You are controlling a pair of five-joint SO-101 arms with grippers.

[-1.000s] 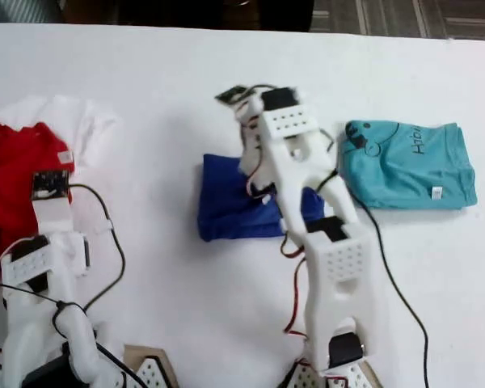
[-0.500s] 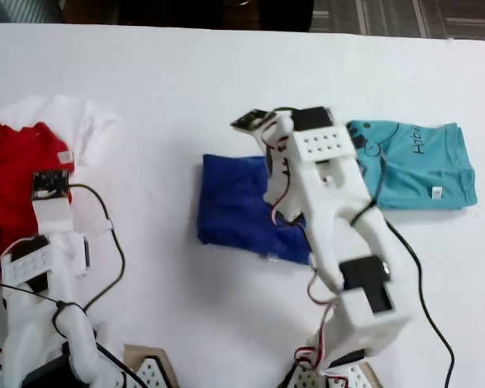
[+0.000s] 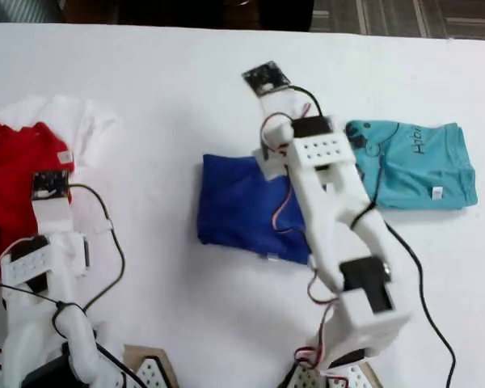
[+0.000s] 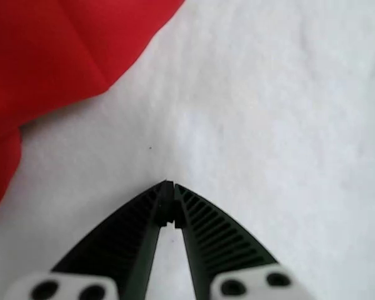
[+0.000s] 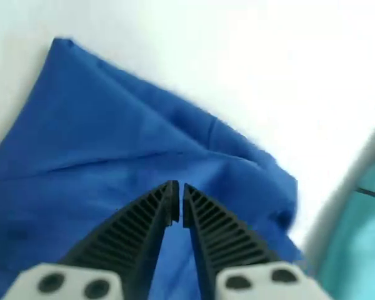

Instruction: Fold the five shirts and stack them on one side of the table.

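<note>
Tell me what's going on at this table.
Two robot arms are working through shirts on a white table. The right gripper is over the folded blue shirt mid-table, shut with nothing in it. A folded teal shirt lies beside the blue one. The left gripper is shut over bare table next to a red shirt, which lies spread on a white shirt. The folded ones are not yet stacked.

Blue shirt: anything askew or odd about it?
Slightly. The blue shirt is folded but skewed: its near edge slants and one corner trails out under the right arm, with creases across the top. It lies beside the folded teal shirt, not stacked on it.
</note>
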